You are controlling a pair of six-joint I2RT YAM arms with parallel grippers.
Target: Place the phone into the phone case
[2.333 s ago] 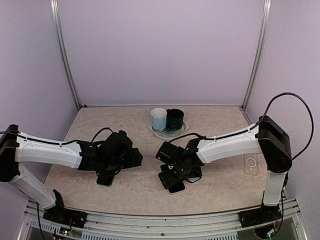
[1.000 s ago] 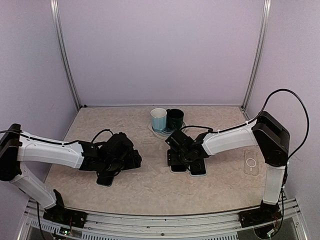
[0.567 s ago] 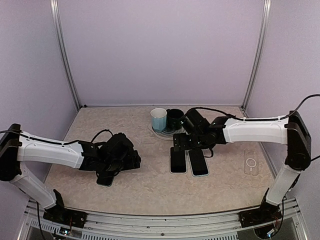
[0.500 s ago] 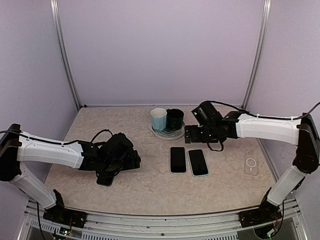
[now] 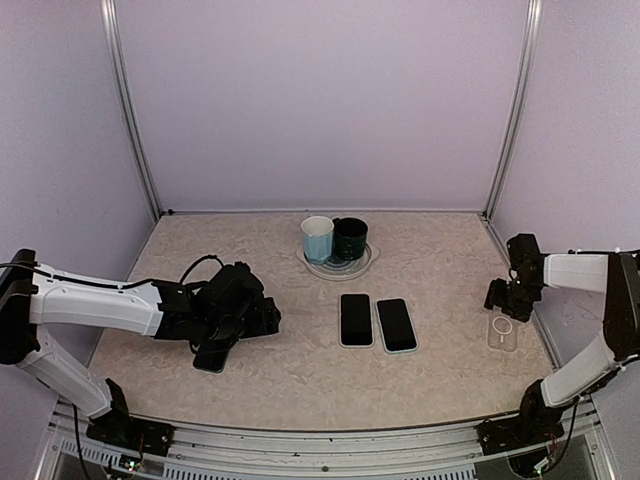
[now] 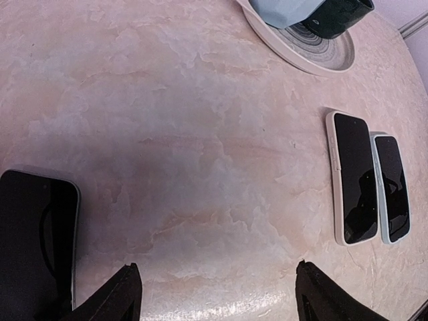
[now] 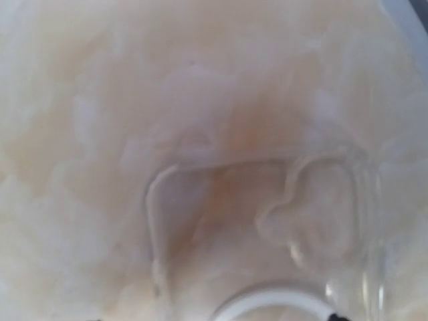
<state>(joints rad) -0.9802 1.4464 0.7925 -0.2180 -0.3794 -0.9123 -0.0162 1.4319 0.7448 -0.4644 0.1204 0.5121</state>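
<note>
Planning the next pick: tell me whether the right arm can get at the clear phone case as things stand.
Probably yes. The right gripper hangs right by the clear phone case, nothing lies on or against the case, and the right wrist view looks straight down onto it.

Cups (image 5: 334,240) stand just behind the two phones (image 5: 356,319); bare table (image 5: 300,385) lies open before them.

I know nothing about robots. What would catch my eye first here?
Two dark-screened phones lie side by side in the middle, with a pale blue mug and a dark mug on a plate behind them. At the right edge the right gripper sits low by a nearly invisible clear phone case; the left gripper hangs open beside a third phone on the left.
</note>
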